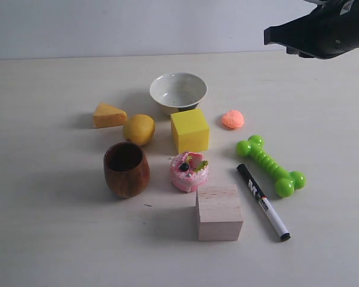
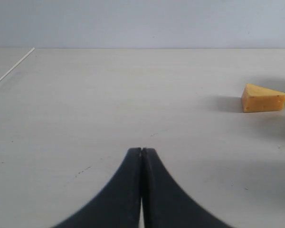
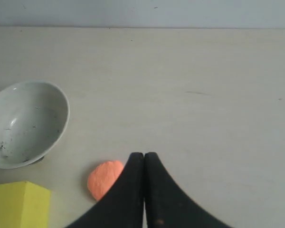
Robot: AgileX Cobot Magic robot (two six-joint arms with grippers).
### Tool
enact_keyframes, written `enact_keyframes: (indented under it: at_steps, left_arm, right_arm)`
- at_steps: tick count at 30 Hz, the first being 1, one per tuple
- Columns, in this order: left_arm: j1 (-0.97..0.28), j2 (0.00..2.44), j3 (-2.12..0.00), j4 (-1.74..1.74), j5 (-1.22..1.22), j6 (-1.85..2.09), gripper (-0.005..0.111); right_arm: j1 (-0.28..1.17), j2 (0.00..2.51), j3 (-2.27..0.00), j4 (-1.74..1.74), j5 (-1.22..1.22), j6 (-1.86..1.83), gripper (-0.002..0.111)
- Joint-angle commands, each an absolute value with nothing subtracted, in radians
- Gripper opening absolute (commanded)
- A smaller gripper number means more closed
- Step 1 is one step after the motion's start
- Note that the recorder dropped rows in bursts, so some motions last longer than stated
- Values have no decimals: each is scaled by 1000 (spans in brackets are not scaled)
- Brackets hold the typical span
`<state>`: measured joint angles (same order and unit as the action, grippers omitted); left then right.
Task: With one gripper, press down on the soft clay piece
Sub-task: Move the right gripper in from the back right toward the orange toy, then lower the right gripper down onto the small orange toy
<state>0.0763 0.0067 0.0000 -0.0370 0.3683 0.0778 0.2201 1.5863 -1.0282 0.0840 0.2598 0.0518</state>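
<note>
Step in hand: approach, no contact yet. Right pincer [image 3: 143, 155] is shut tight w/ nothing between the fingers, and hangs high over the far-right of the tabletop [image 1: 54, 239]. Soft clay piece [image 1: 233, 119] sits right of the yellow cube [image 1: 189, 130] and far of the green bone toy [image 1: 271, 165]. In the wrist view it lies just beside the tips, not under them.

Next move prob. needs the tips centred over the clay, then a straight push down w/ fingers kept together.

Left pincer [image 2: 141, 151] is also shut and empty, away from the clay.

Count:
- 1 clay
- 1 bowl [image 1: 178, 91]
- 1 cheese wedge [image 1: 109, 115]
- 1 lemon [image 1: 139, 129]
- 1 cube
- 1 wooden cup [image 1: 126, 170]
- 1 toy cake [image 1: 189, 172]
- 1 wood block [image 1: 218, 212]
- 1 bone
- 1 marker [image 1: 262, 201]
- 2 pincers
</note>
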Motion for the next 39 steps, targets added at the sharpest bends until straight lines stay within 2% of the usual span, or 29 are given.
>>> enact_keyframes:
  at_steps: [1, 5, 6, 10, 39]
  left_arm:
    - [71, 0, 0, -39, 360, 76, 0]
    - [71, 0, 0, -39, 360, 76, 0]
    - [71, 0, 0, -39, 360, 76, 0]
    - [71, 0, 0, -39, 360, 76, 0]
    - [71, 0, 0, -39, 360, 76, 0]
  right_arm:
    - [222, 1587, -1051, 99, 285, 31, 0]
    - [252, 1665, -1191, 196, 526, -82, 0]
    - [273, 1709, -1253, 240, 656, -134, 0]
    - [295, 1801, -1398, 230, 799, -99, 0]
    - [295, 1830, -1415, 241, 633, 16, 0]
